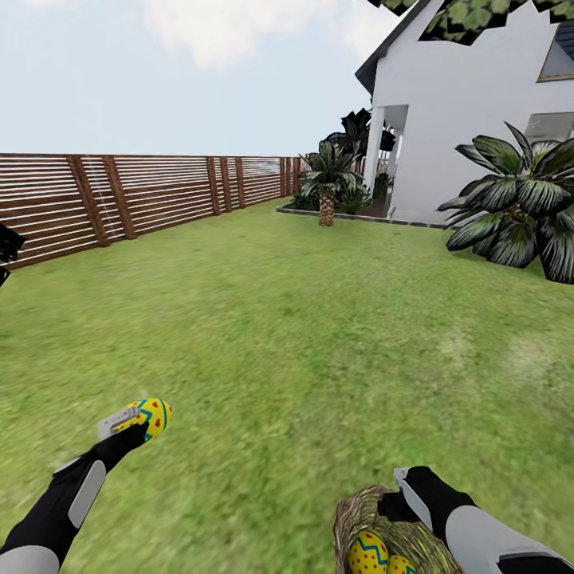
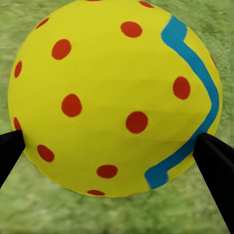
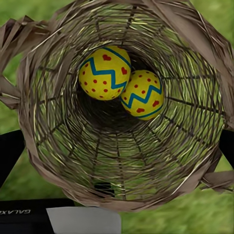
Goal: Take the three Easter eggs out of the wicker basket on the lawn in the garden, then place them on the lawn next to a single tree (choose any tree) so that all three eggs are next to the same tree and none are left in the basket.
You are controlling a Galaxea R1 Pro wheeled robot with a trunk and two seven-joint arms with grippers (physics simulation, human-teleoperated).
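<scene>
My left gripper point(image 1: 142, 421) is shut on one yellow Easter egg point(image 1: 151, 416) with red dots and a blue zigzag, held low over the lawn point(image 1: 287, 335). In the left wrist view this egg point(image 2: 112, 92) sits between the black fingertips point(image 2: 217, 170). The brown wicker basket point(image 1: 359, 510) is held above the grass at the bottom right, with two eggs point(image 1: 368, 552) inside. My right gripper point(image 1: 405, 493) holds it at its rim. From above, the right wrist view looks into the basket point(image 3: 53, 146), where both eggs point(image 3: 105, 72) point(image 3: 142, 94) lie side by side.
A brown slatted fence point(image 1: 119, 199) runs along the left. The white house point(image 1: 462, 104) stands at the back right, with palm-like plants point(image 1: 518, 207) point(image 1: 327, 179) before it. Blocky green leaves of a tree canopy point(image 1: 478, 16) hang at the top right. Open grass lies ahead.
</scene>
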